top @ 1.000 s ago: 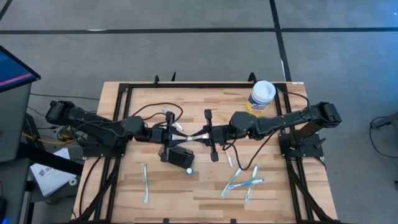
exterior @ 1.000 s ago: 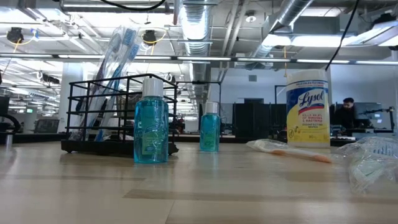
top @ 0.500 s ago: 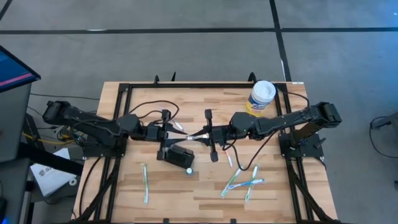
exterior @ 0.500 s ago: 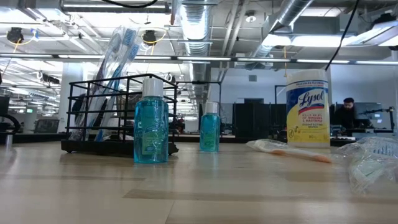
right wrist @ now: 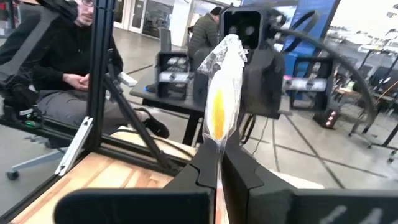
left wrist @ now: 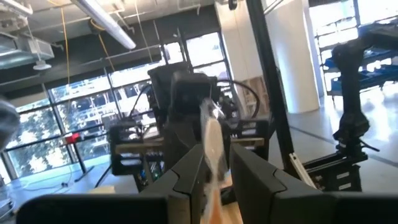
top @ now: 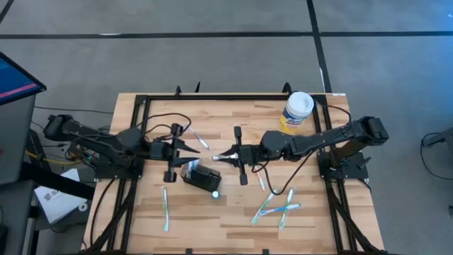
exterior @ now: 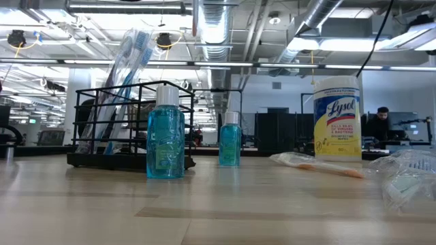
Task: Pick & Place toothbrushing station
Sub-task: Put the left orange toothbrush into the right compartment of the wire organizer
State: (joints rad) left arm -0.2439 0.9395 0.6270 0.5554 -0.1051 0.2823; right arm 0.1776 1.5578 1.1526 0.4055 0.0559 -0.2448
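Observation:
The toothbrushing station (top: pixel 202 174), a small black wire holder, stands at mid-table; in the low view the station (exterior: pixel 116 129) has wrapped brushes leaning in it. My right gripper (top: pixel 228 155) hovers just right of it and is shut on a clear-wrapped toothbrush (top: pixel 218 156) with a yellow handle (right wrist: pixel 218 109). My left gripper (top: pixel 194 149) faces it from the left, a short gap away, open with nothing between its fingers (left wrist: pixel 186 180). A blue bottle (top: pixel 214 193) stands by the station's near corner. My right gripper pinches the wrapped toothbrush near one end (right wrist: pixel 217 152) between its two fingers. The fingers come level from the table's right side and lie along the brush. The brush sticks out past the fingertips toward my left gripper, lifted clear of the table.
A yellow canister (top: pixel 297 110) with a white lid stands at the far right. Several loose wrapped toothbrushes (top: pixel 277 205) lie near right, one (top: pixel 165 207) near left, another (top: pixel 197 137) beyond the left gripper. A second blue bottle (exterior: pixel 229 139) stands by the station.
My left gripper has drawn back toward the table's left edge and come off the wrapped toothbrush, which earlier spanned between both grippers. The brush stays level in my right gripper, which has kept its place.

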